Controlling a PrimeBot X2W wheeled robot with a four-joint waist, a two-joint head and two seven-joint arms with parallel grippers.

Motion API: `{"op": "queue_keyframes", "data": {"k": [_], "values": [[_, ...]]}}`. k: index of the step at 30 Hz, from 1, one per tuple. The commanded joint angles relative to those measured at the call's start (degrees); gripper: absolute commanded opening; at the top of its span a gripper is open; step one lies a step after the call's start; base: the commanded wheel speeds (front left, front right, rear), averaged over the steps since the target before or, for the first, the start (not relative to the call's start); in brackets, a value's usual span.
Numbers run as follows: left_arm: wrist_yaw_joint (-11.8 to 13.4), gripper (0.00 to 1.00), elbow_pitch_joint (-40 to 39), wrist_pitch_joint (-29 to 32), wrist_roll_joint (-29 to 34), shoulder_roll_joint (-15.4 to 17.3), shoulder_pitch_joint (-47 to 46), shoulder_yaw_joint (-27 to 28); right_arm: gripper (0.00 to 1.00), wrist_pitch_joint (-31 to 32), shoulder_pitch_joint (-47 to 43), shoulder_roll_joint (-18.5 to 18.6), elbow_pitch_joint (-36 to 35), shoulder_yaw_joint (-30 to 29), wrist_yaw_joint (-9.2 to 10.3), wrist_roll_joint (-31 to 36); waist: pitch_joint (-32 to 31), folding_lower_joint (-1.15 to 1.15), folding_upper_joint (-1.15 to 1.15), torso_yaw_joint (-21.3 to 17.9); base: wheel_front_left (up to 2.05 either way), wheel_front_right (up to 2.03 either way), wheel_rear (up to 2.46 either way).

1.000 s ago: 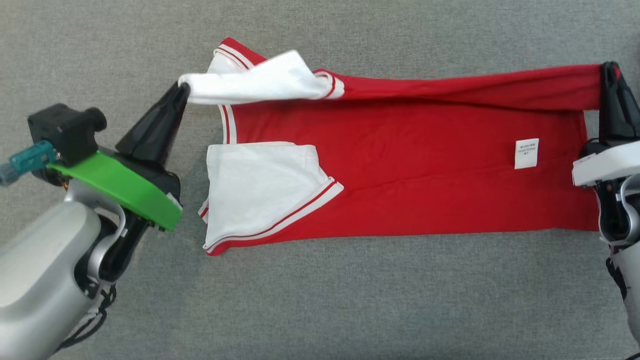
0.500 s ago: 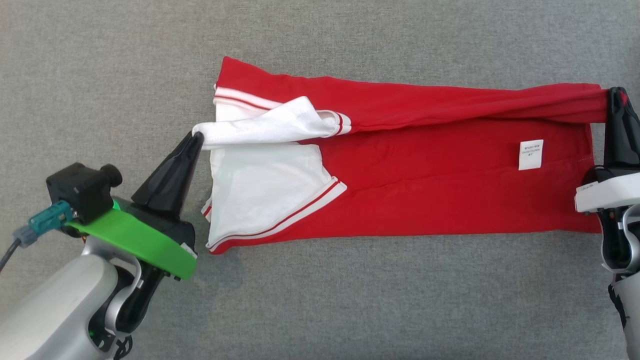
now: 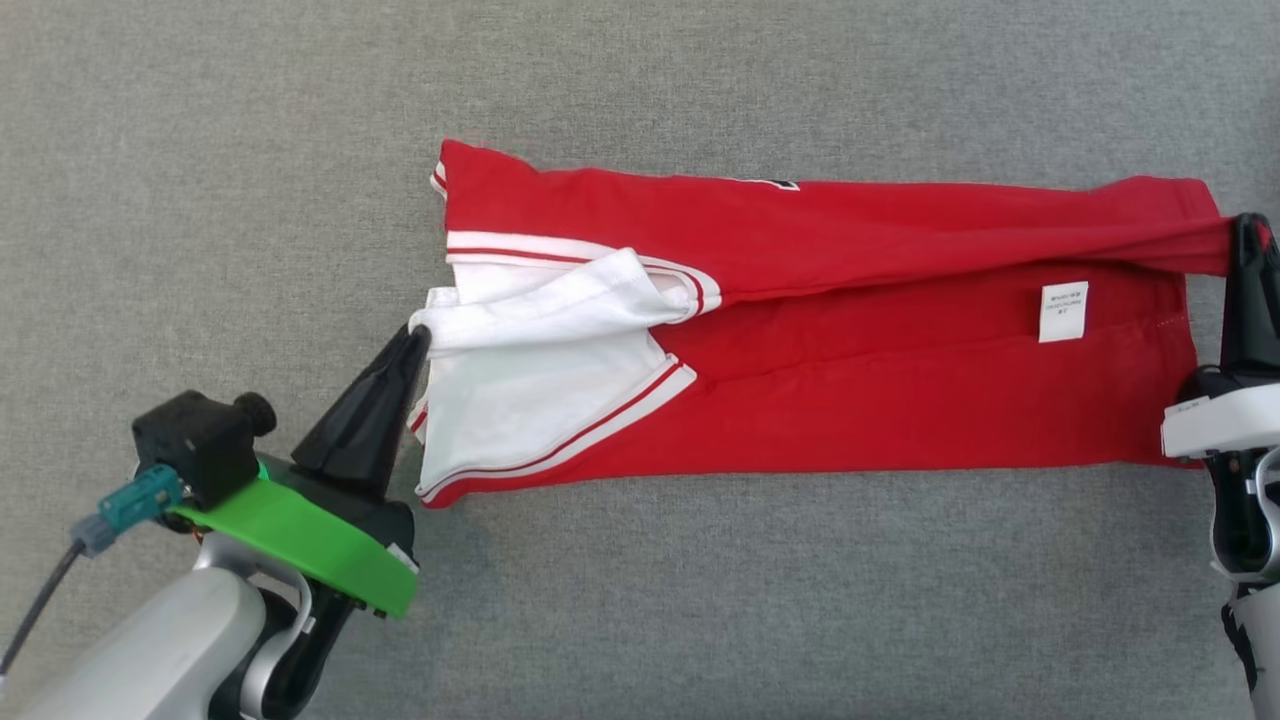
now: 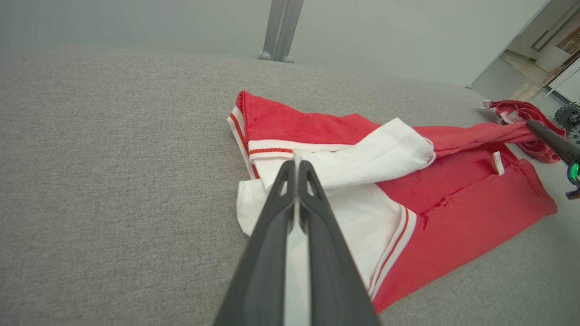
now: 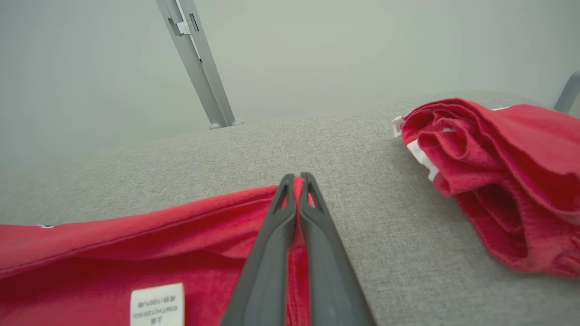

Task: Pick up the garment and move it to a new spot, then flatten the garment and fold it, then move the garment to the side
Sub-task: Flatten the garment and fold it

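A: We start with the grey bench (image 3: 700, 620) under everything. The red garment (image 3: 900, 430) lies across the middle of the head frame with its long side running left to right. Its upper part is folded over toward the lower edge.

B: We read it as light, limp knit with no stiffness. Any unsupported span would probably sag and drag on the bench cloth, which looks grippy rather than slick.

A: So we hold it at the ends. At centre left, our left end effector (image 3: 419, 334) is closed on the edge of the white sleeve (image 3: 540, 310).

B: At the right edge of the frame, our right end effector (image 3: 1245, 225) is clamped on the hem corner. Both pinches are thin, and we judge a hard tug could slip them.

A: We think edges and corners give the best hold, not the middle. The small care label (image 3: 1062, 311) at right suggests the inside faces up.
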State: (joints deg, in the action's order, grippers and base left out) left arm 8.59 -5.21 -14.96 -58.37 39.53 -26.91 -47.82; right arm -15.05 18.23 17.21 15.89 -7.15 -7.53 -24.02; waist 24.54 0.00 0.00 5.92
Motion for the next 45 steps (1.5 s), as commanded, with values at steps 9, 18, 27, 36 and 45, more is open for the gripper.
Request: {"op": "queue_keyframes", "data": {"k": [9, 18, 27, 36, 45], "values": [[2.50, 1.00, 4.49, -0.23, 5.32, -3.26, 3.30, 0.56, 1.00, -0.14, -8.34, -4.75, -6.99, -6.93, 0.07, -1.18, -1.69, 0.00, 0.00, 0.43, 0.00, 0.00, 0.00], [7.04, 1.00, 4.74, -0.23, 19.26, -9.30, 10.59, 8.94, 1.00, -0.14, -18.04, -9.84, -8.59, -9.88, 0.07, -1.80, -7.43, 0.00, 0.00, -1.10, 0.00, 0.00, 0.00], [6.07, 1.00, 3.45, -0.23, 33.42, -20.86, 22.70, 20.06, 1.00, -0.13, -21.68, -9.95, -6.05, -5.17, 0.05, -0.94, -14.06, 0.00, 0.00, -1.92, 0.00, 0.00, 0.00], [1.68, 1.00, 5.61, -0.24, 43.50, -29.34, 32.37, 26.53, 1.00, -0.14, -23.59, -10.64, -2.48, -3.57, 0.05, -0.09, -20.16, 0.00, 0.00, -1.07, 0.00, 0.00, 0.00], [-3.56, 1.00, 6.85, -0.23, 48.80, -33.41, 35.07, 29.21, 1.00, -0.14, -19.25, -9.56, 5.55, -2.29, 0.05, -0.50, -21.66, 0.00, 0.00, 0.49, 0.00, 0.00, 0.00]]}}
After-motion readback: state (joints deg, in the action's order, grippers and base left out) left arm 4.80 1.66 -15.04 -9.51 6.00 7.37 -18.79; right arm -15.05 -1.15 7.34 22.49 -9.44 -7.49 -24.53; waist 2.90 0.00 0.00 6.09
